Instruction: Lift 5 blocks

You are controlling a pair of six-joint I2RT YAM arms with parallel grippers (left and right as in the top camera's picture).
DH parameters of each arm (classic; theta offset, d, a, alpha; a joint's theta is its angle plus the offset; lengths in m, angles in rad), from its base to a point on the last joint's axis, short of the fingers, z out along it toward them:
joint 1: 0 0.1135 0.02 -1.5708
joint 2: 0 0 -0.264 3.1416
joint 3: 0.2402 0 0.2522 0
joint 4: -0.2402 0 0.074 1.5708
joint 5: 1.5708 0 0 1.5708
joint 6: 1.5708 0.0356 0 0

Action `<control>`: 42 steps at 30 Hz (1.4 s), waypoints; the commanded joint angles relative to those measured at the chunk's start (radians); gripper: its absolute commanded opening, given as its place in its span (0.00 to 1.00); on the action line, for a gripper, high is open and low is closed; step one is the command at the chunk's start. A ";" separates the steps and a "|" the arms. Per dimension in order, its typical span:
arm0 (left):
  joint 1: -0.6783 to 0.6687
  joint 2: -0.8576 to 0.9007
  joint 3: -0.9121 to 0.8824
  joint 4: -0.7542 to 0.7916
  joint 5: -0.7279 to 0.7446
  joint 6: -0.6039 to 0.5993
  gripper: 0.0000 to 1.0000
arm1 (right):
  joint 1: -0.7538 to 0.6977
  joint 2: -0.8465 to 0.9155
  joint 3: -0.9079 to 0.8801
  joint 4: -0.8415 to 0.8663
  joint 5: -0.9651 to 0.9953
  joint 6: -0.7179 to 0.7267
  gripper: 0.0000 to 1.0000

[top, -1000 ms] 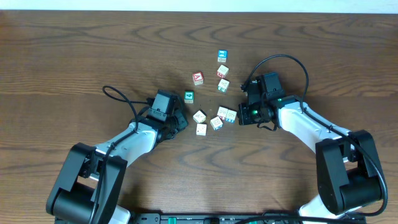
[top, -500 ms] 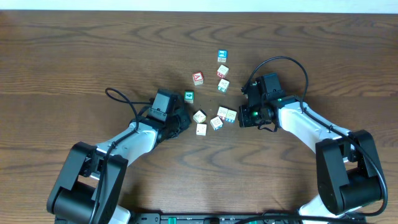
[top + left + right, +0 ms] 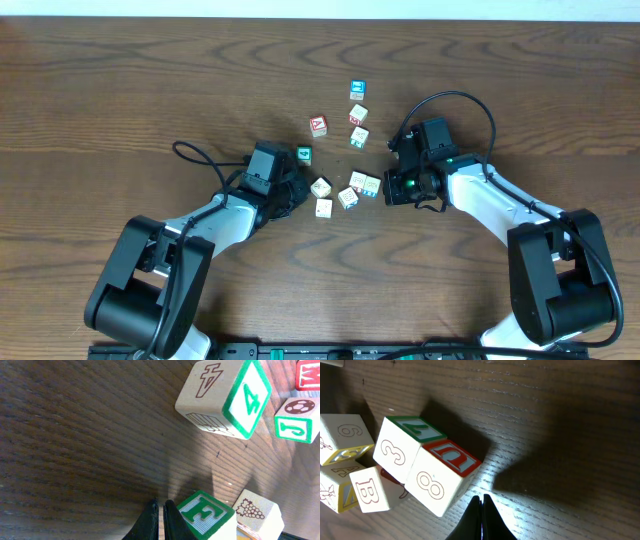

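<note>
Several small pale cream blocks lie loose at mid-table, in a cluster (image 3: 347, 197) and two more farther back (image 3: 358, 114). My left gripper (image 3: 296, 194) is shut and empty, low over the wood at the cluster's left. Its tips (image 3: 161, 514) sit just left of a cream block with a green E face (image 3: 205, 512). My right gripper (image 3: 386, 189) is shut on nothing at the cluster's right. Its tips (image 3: 481, 510) stand just right of a cream block marked 8 (image 3: 440, 482), which touches one marked 3 (image 3: 400, 452).
A green-faced cube (image 3: 303, 154), a red-faced cube (image 3: 318, 125) and a blue-faced cube (image 3: 357, 90) lie behind the cluster. In the left wrist view the green 4 cube (image 3: 225, 397) is ahead of the fingers. Both arms' cables loop over the table.
The left arm has shifted a little to the right, toward the blocks. The right arm and the blocks have not moved.
</note>
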 commanded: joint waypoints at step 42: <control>0.017 0.012 -0.010 -0.141 0.014 0.008 0.07 | 0.019 0.006 -0.004 -0.006 0.028 0.009 0.01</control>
